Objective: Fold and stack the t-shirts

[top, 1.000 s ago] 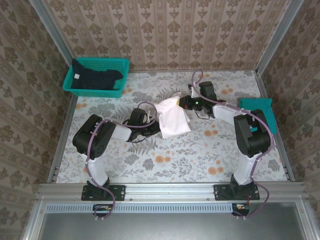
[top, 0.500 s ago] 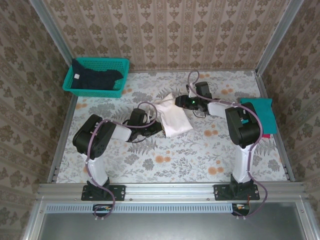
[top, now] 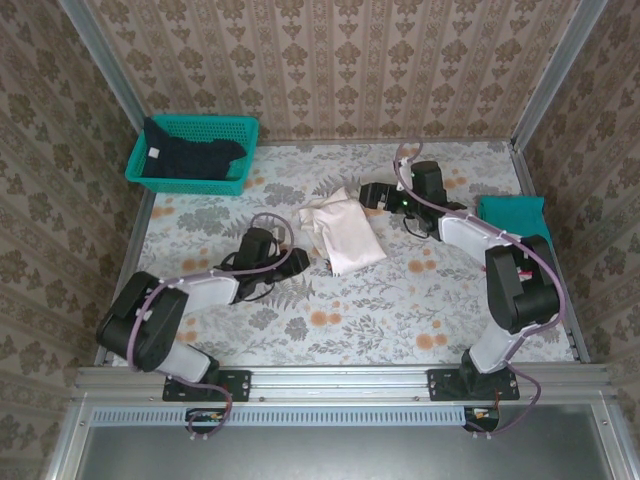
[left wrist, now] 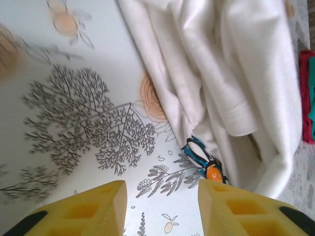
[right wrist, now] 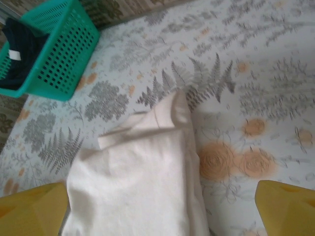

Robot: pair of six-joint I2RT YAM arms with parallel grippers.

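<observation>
The cream-white t-shirt [top: 342, 232] lies folded in a narrow slab at mid-table, a bit of its blue print peeking from under one edge [left wrist: 204, 162]. My left gripper [top: 300, 262] sits just left of it, open, its yellow fingers [left wrist: 93, 209] over bare tablecloth with nothing between them. My right gripper [top: 368, 195] hovers at the shirt's far right corner, open wide above the cloth [right wrist: 142, 187]. The teal t-shirt [top: 515, 215] lies folded at the right edge. A dark navy t-shirt [top: 190, 160] rests in the basket.
The teal mesh basket [top: 240, 130] stands at the far left corner, also in the right wrist view [right wrist: 64, 59]. Metal frame rails and patterned walls bound the floral table [top: 340, 320]. A red and teal edge [left wrist: 309, 98] shows beyond the white shirt.
Both grippers have opened and let go of the white shirt. The left arm drew back left, the right gripper pulled away to the right, and the shirt settled flat.
</observation>
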